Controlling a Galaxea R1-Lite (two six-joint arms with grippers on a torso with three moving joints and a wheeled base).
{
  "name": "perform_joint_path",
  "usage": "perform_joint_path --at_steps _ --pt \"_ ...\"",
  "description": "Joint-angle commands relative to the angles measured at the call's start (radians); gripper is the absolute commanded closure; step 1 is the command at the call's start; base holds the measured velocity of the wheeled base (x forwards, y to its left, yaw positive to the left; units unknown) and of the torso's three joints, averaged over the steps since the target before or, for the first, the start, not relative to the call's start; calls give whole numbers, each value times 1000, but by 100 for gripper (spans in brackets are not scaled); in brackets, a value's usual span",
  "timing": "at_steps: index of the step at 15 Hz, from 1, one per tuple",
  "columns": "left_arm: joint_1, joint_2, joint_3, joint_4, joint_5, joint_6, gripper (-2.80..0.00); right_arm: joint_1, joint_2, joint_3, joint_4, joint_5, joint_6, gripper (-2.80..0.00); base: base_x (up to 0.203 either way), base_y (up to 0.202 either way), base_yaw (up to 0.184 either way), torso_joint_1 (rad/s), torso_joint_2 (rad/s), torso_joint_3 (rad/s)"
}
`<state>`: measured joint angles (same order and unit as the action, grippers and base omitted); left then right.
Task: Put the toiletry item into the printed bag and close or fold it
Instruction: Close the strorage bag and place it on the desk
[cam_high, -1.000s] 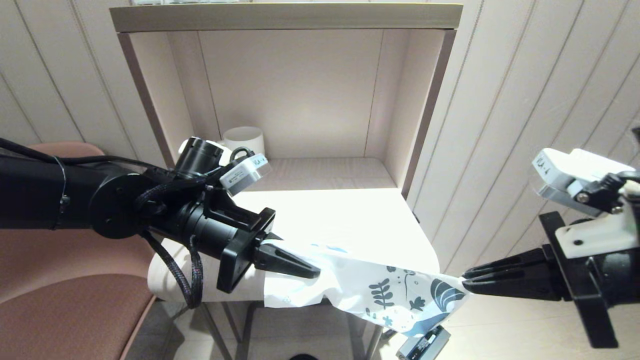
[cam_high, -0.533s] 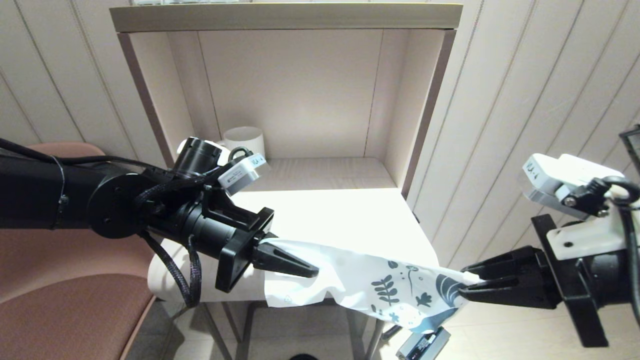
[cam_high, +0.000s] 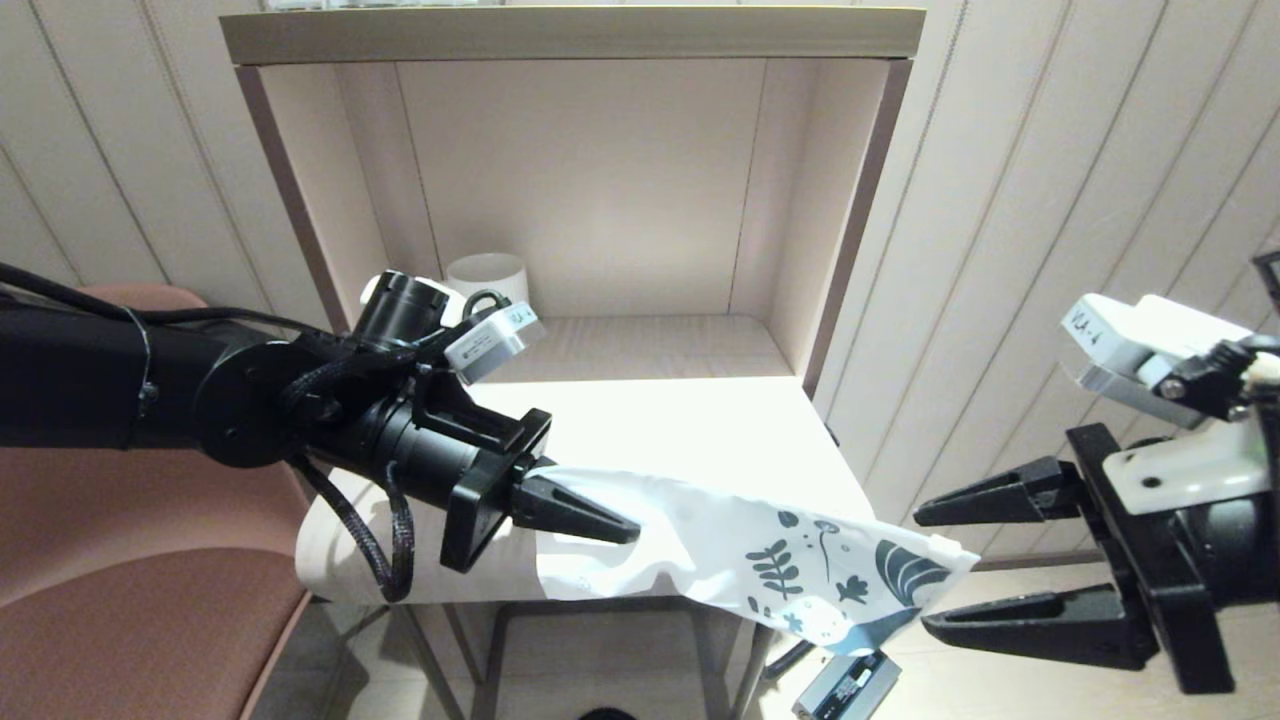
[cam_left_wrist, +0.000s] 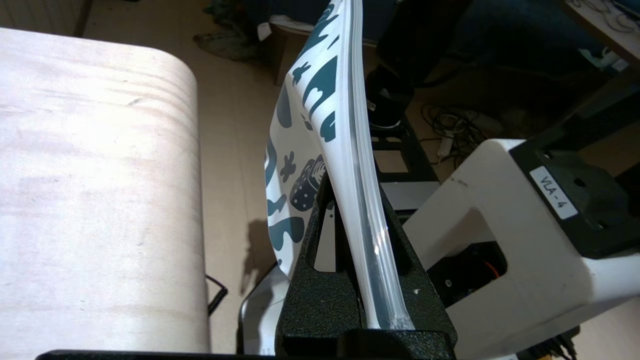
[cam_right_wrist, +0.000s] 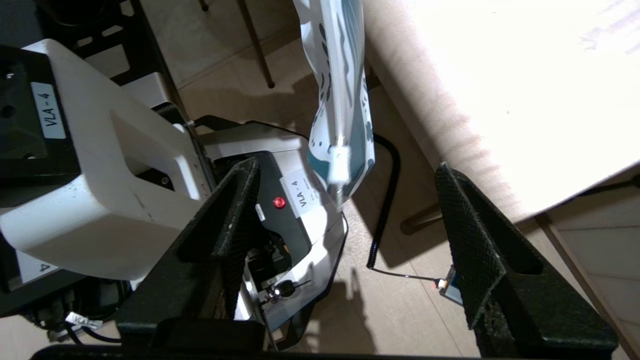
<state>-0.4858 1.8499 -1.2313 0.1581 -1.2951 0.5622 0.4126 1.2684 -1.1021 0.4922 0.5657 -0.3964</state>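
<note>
while the printed bag is clamped at its plain end by the left gripper over the table's front edge, its long axis is stretched rightward, and its printed tip is flanked by the released right gripper; the toiletry item is not seen.

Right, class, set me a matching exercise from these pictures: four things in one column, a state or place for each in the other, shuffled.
Things:
1. left claw
2. right claw
3. printed bag
4. white mug

States or places:
A. open, clear of the bag's printed end
B. standing at the back of the shelf
C. shut on the bag's plain end
D. hanging off the table's front edge

Pairs: 1-C, 2-A, 3-D, 4-B
</note>
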Motion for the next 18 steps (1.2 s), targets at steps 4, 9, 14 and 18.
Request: perform_joint_path --at_steps 4,9,14,18 --pt "120 136 -217 15 63 -157 0 -210 -114 7 8 57 -3 -280 0 0 0 0 0 0" --pt "180 168 -333 -5 137 -340 0 -281 -176 48 9 108 -1 -280 0 0 0 0 0 0" --pt "180 199 -331 -98 204 -392 0 -279 -178 80 5 113 -2 -280 0 0 0 0 0 0" --pt "180 203 -326 -130 234 -406 -280 -279 -179 91 5 131 -4 -280 0 0 0 0 0 0"
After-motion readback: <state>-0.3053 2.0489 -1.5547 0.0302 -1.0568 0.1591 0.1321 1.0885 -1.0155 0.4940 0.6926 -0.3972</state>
